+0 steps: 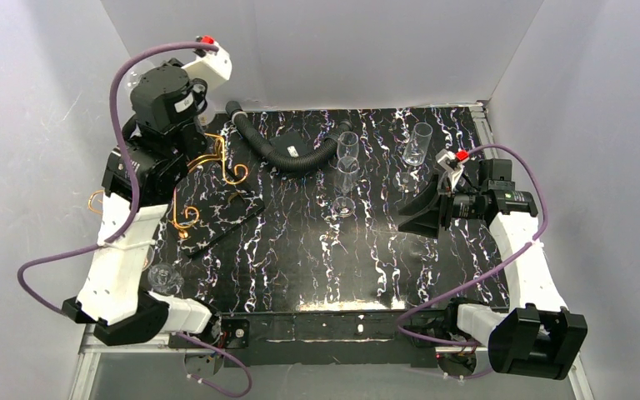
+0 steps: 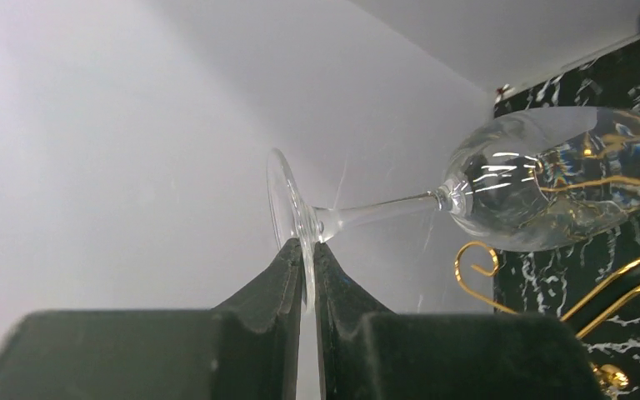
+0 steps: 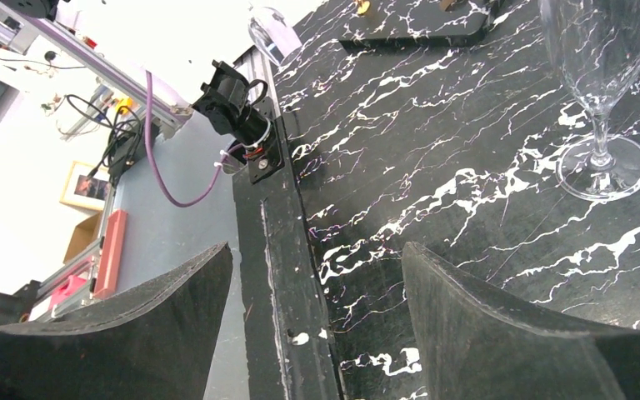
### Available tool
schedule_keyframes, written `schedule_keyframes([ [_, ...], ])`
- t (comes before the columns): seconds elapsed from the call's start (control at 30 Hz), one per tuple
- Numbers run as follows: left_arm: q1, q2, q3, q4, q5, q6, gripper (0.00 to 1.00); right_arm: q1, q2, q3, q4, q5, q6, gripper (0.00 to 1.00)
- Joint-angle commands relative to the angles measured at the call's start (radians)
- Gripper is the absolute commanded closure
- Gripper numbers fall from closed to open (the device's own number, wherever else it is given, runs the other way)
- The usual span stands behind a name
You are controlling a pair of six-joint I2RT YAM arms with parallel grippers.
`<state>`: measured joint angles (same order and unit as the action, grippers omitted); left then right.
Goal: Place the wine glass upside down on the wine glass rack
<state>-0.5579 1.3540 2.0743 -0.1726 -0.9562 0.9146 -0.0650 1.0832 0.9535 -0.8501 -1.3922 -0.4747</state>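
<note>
Nearest me, a spare glass (image 1: 162, 277) sits by my left arm's base. Further in on the right, my right gripper (image 3: 317, 250) hangs over the black marbled table (image 1: 300, 267), jaws wide apart and holding nothing. Other stemmed glasses (image 1: 346, 175) stand mid-table, with a black corrugated hose (image 1: 287, 157) beyond them. At the far left, my left gripper (image 2: 307, 250) is pinched tight on the rim of the foot of the wine glass (image 2: 542, 179). The glass is lifted off the table, its bowl reaching out in front of the gold scrolls of the wine glass rack (image 2: 477, 267). I judge I am mid-carry, lining up for the hang. Next I need to keep the bowl downward and slide the stem between two rack arms, gently, since that grip on the foot is thin.
</note>
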Motion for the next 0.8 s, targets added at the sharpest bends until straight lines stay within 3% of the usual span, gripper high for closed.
schedule_keyframes([
  [0.0, 0.125, -0.060, -0.085, 0.166, -0.043, 0.019, 1.00, 0.003, 0.020, 0.045, -0.049, -0.037, -0.051, 0.18],
  [0.23, 0.355, -0.093, -0.203, 0.166, 0.023, -0.087, 1.00, 0.002, 0.065, 0.052, -0.087, -0.031, -0.091, 0.18],
  [0.4, 0.463, -0.122, -0.309, 0.268, 0.040, -0.072, 1.00, -0.001, 0.092, 0.064, -0.145, -0.036, -0.150, 0.18],
  [0.77, 0.556, -0.165, -0.478, 0.493, 0.046, 0.053, 1.00, -0.018, 0.122, 0.060, -0.186, -0.056, -0.197, 0.18],
])
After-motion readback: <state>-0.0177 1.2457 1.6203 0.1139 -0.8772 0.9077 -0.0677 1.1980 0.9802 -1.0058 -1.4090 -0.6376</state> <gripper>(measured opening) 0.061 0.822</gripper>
